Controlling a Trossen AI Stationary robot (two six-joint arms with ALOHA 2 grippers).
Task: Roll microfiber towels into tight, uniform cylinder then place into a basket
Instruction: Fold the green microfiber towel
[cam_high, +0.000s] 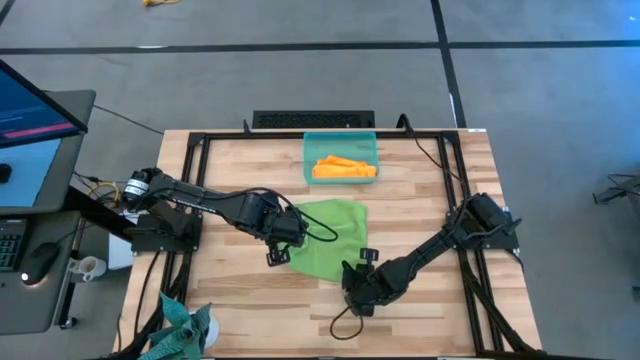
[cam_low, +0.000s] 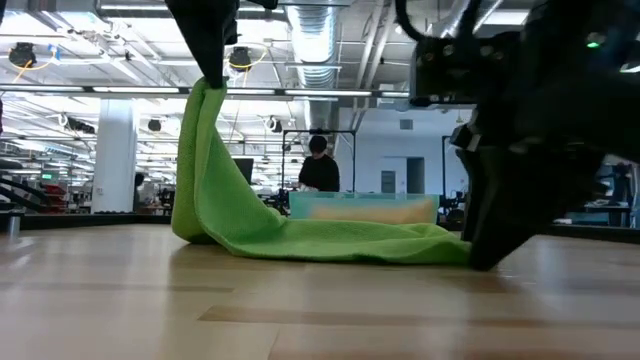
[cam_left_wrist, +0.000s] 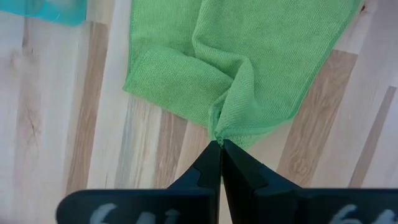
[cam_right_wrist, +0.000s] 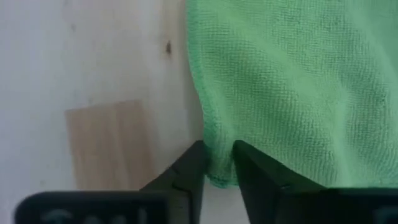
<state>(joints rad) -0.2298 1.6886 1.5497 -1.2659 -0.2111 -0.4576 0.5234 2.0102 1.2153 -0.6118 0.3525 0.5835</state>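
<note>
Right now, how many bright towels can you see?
2. The orange towel lies in the basket. The green towel is spread mid-table, one corner lifted by the left end effector, another edge between the closing fingers of the right end effector. More could be hidden.

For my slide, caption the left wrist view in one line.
Left claw shut on a pinched corner of the green towel above the wooden table.

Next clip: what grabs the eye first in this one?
The lime green towel mid-table stands out, pinched at one corner by the left gripper and lifted into a tall peak in the low view. The right gripper is closing on the towel's near edge. Behind it, the orange towel already lies in the teal basket.
</note>
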